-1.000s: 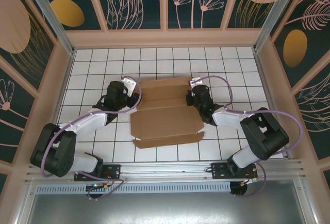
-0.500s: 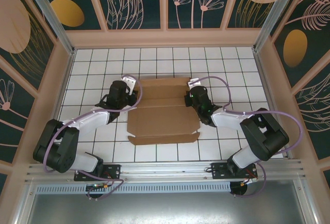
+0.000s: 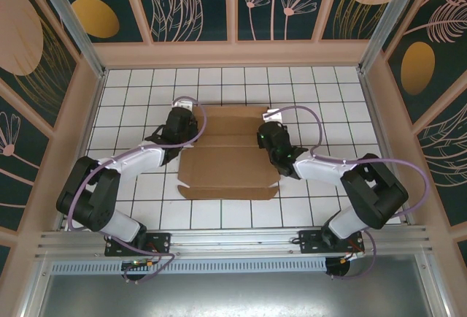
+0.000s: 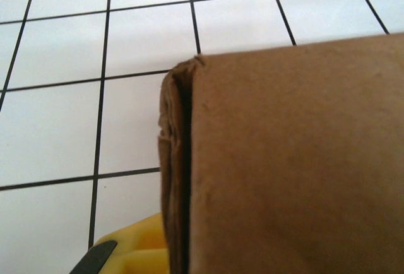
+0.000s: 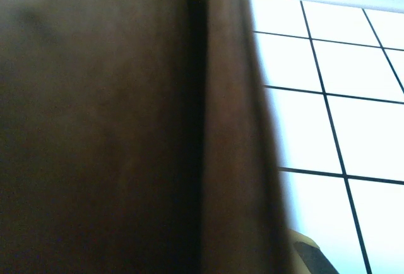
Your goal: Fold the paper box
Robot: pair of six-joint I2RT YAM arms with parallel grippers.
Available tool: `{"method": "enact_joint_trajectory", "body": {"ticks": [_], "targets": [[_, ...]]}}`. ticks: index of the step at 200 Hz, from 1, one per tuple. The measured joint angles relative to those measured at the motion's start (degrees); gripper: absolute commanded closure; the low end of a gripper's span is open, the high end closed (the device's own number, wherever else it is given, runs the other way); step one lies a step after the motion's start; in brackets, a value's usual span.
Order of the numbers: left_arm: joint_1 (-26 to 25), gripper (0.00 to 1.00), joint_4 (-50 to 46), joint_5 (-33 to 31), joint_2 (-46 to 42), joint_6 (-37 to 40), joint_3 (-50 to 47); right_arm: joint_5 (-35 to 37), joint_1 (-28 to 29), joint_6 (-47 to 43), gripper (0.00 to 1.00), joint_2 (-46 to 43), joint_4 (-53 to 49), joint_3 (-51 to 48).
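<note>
A white-tiled desk (image 3: 131, 90), walled in by panels painted with leaves and flowers, carries the box (image 3: 230, 160) at its centre. It is a plain brown cardboard cut-out, partly folded up, with crease lines running from 9 to 3 o'clock. A narrow flap runs along its 6 o'clock edge.

Two arms reach in from the near rail. The left arm (image 3: 139, 162) stretches toward 1 o'clock and the right arm (image 3: 328, 167) toward 10 o'clock, each trailing a purple cable.

The left tool (image 3: 191, 136) meets the box at about 10 o'clock on its outline. The right tool (image 3: 268, 142) meets it at about 2 o'clock, so the pair flank the far half of the sheet.

From the left wrist, the box (image 4: 290, 160) looms close. Its side edge is doubled over into a tight fold that runs down beside a yellow finger (image 4: 129, 249) at 7 o'clock, and the tool is clamped on that edge. Bare tiles (image 4: 57, 129) lie to the left of the fold.

From the right wrist, the box (image 5: 95, 129) is a dark, blurred slab. Its folded edge runs top to bottom, and a fingertip (image 5: 310, 256) peeks out at 5 o'clock. That tool is closed on the cardboard too.
</note>
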Motion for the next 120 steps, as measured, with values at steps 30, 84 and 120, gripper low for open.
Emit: {"method": "enact_joint_trajectory", "body": {"ticks": [30, 84, 120], "targets": [[0.0, 0.77, 3.7, 1.5, -0.4, -2.5, -3.5, 0.1, 0.0, 0.5, 1.00, 1.9, 0.5, 0.0], [0.2, 0.62, 9.7, 4.4, -5.9, -6.8, -12.3, 0.2, -0.1, 0.9, 1.00, 2.0, 5.7, -3.6], [0.2, 0.64, 10.9, 4.9, -5.4, -7.0, -12.8, -0.3, -0.2, 0.9, 1.00, 2.0, 6.7, -3.6]]}}
